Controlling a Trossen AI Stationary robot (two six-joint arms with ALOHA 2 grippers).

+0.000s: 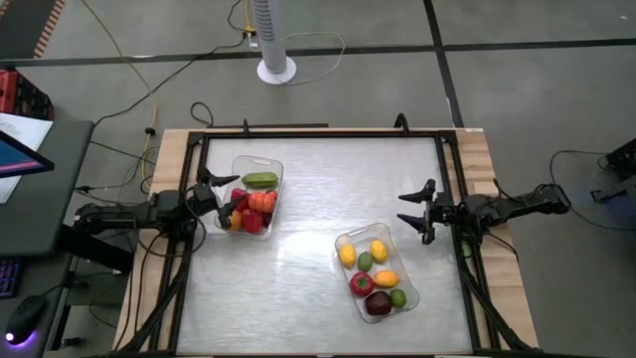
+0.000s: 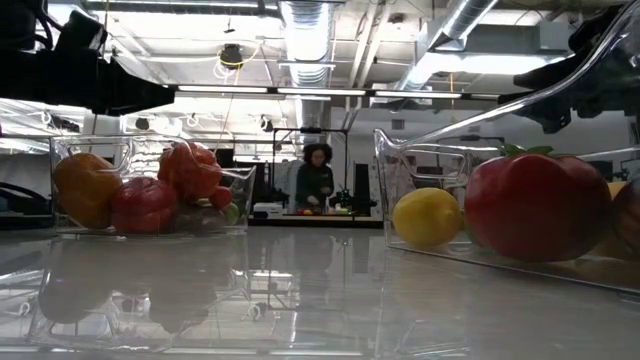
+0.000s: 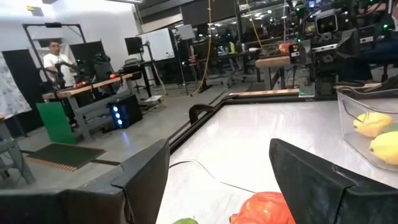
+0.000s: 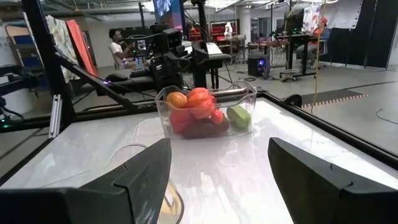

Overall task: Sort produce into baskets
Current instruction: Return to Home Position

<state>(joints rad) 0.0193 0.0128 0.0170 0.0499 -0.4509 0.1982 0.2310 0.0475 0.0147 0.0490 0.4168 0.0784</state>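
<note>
**Produce split between two baskets, both arms low at the table's sides**

Nothing loose shows on the table from my station - every piece I can see lies inside a tray. The left basket holds a heap of red and orange pieces with a long green one at its far end. The right basket holds the yellow, green, red and dark maroon pieces, spread in a looser row. I read that split as mixed kinds in each tray, but with nothing loose the sorting looks finished or close to it.

The left end effector hangs at the outer rim of the left basket. Its fingers are spread wide and grip nothing, and its wrist view shows an orange-red piece just below the gap. The right end effector is near the far corner of the right basket but clear of it, fingers likewise spread and empty.

Both arms reach in from opposite sides of the table, stretched out low and roughly level, wrists pointing at each other across the middle. With nothing held, I judge either arm free to fold away - the left one is already above its tray's wall.
</note>
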